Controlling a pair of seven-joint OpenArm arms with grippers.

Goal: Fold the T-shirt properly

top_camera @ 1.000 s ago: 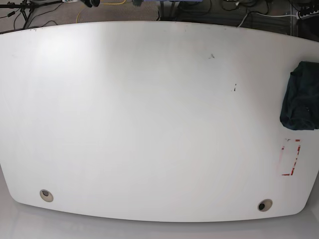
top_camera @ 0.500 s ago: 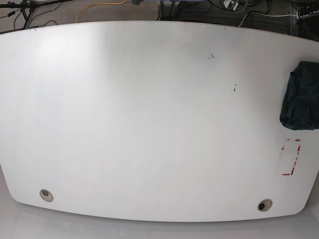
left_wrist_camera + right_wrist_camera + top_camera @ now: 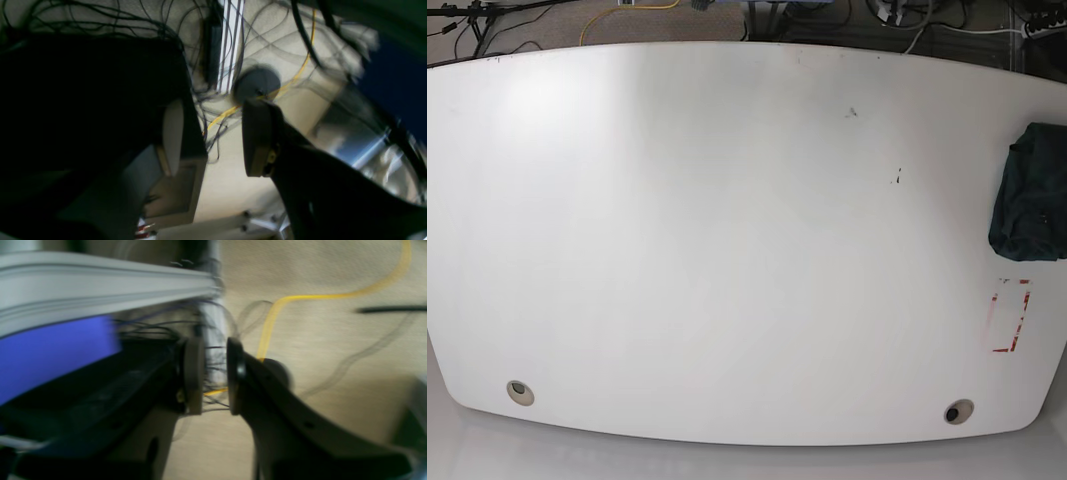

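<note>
Left pincer (image 3: 213,140): jaws apart, nothing between, yellow cable (image 3: 230,111) and floor beyond. Right pincer (image 3: 215,376): narrow gap, empty, yellow cable (image 3: 267,330) past fingertips. Neither pincer over counter (image 3: 727,250). T-shirt (image 3: 1032,195) bunched at counter's edge, base-view right, far from both, red tape rectangle (image 3: 1011,315) beside it.

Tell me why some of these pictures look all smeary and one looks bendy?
Both wrist views are blurred: around the left gripper and right gripper the floor cables look streaked, and the left wrist view is very dark on one side. The base view is sharp, but its wide lens curves the table edges, glare whitens the top, and the T-shirt is cut off.
</note>
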